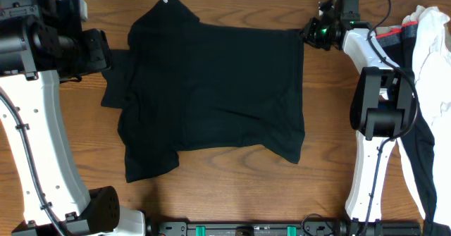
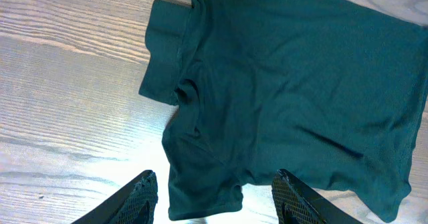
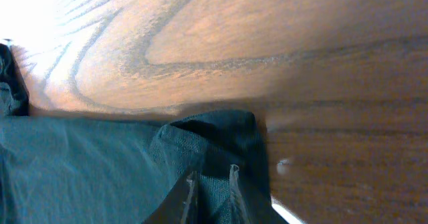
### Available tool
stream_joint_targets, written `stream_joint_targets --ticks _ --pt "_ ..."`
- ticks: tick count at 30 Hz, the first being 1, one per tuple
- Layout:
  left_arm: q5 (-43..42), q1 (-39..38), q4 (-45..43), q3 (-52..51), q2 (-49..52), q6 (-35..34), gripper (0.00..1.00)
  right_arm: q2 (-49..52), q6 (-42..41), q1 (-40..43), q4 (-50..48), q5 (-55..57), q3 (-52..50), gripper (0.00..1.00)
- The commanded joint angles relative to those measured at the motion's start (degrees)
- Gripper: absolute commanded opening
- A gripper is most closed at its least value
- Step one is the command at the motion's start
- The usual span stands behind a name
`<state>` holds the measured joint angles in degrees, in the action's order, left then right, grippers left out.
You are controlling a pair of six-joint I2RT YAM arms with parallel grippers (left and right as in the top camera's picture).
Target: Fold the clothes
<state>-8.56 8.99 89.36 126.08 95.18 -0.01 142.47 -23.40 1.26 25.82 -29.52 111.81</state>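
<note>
The black T-shirt (image 1: 218, 88) lies spread on the wooden table (image 1: 232, 187), part folded, with a small white mark (image 1: 168, 0) at its far edge. My left gripper (image 1: 99, 51) is open and empty at the shirt's left side, by a sleeve (image 1: 116, 81). In the left wrist view its fingers (image 2: 214, 192) hang apart above the shirt (image 2: 287, 97). My right gripper (image 1: 309, 33) is at the shirt's far right corner. In the right wrist view its fingers (image 3: 210, 178) are slightly apart at the folded corner fabric (image 3: 221, 134).
A white cloth (image 1: 433, 46) and a black garment with a grey-and-red band (image 1: 392, 32) are piled at the right table edge, beside the right arm (image 1: 380, 109). The left arm's base (image 1: 35, 123) stands along the left edge.
</note>
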Motion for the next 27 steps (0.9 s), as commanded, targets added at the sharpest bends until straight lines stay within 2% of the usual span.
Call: stream_joint_targets --ticks 1,4,10,21,27 --pt "0.66 0.31 -0.11 -0.09 0.31 -0.24 0.57 0.79 0.76 -0.59 -0.31 0.35 0.52 0.15" --pt "0.66 0.31 -0.09 -0.09 0.31 -0.24 0.58 0.79 0.76 -0.59 -0.15 0.44 0.52 0.25" --pt "0.66 0.31 -0.11 -0.09 0.31 -0.24 0.58 0.96 0.76 -1.44 -0.20 2.08 0.52 0.32" --pt "0.66 0.31 0.09 -0.09 0.31 -0.24 0.57 1.11 0.74 -2.01 -1.64 1.03 0.55 0.04" --pt "0.66 0.31 0.15 -0.09 0.31 -0.24 0.57 0.83 0.74 -0.50 -1.88 -3.63 0.81 0.01"
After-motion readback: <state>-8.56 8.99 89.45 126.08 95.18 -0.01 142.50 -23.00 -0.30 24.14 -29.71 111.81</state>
